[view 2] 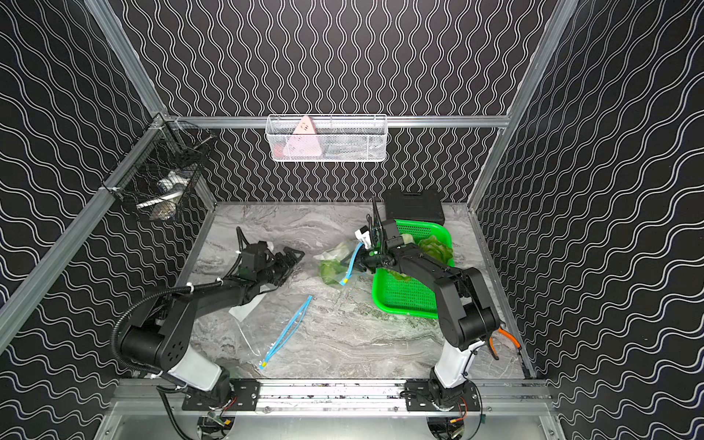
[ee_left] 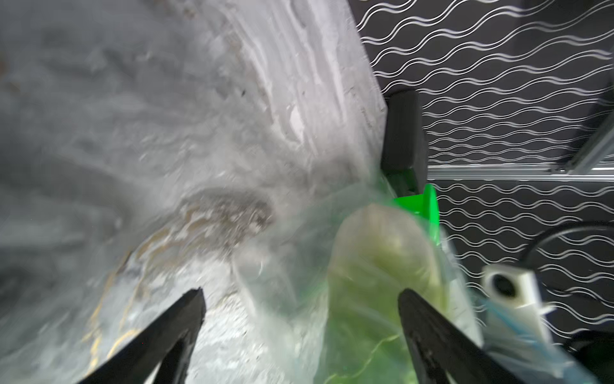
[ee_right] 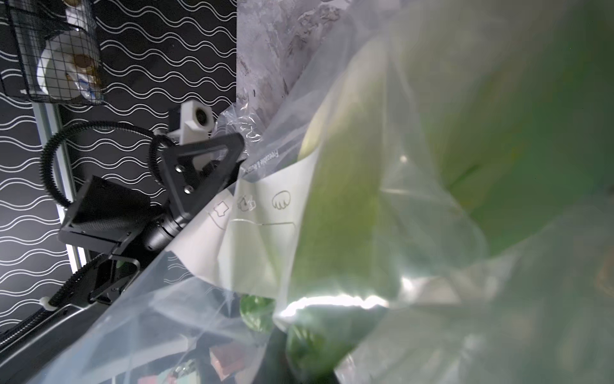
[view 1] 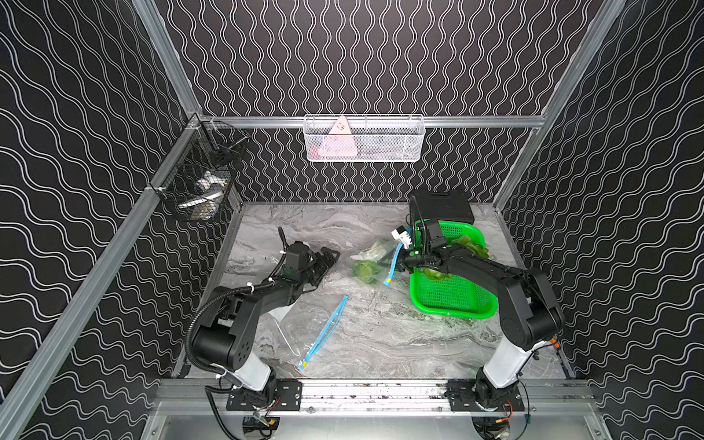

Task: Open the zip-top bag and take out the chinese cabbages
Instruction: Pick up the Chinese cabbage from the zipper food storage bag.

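Your left pincer (ee_left: 300, 294) is wide open and empty. Your right pincer (view 1: 400, 263) is pinched shut on the zip-top bag (view 1: 371, 263), near its blue zip (view 1: 391, 268). In a top view, the bag is at 3 o'clock from the left pincer. One chinese cabbage (ee_left: 382, 252) lies inside the bag. The other cabbages (view 1: 472, 244) lie in the green basket (view 1: 449, 313), at 3 o'clock from the bag. You seem to be on the last cabbage. Next, it must come out through the bag's mouth, gently.

My right claw (view 1: 399, 263) pinches the crumpled clear bag (view 1: 375, 256) by its blue zip edge, one pale-green cabbage (view 1: 364, 271) inside; two leafy cabbages (view 1: 473, 244) lie in the basket (view 1: 453, 310).
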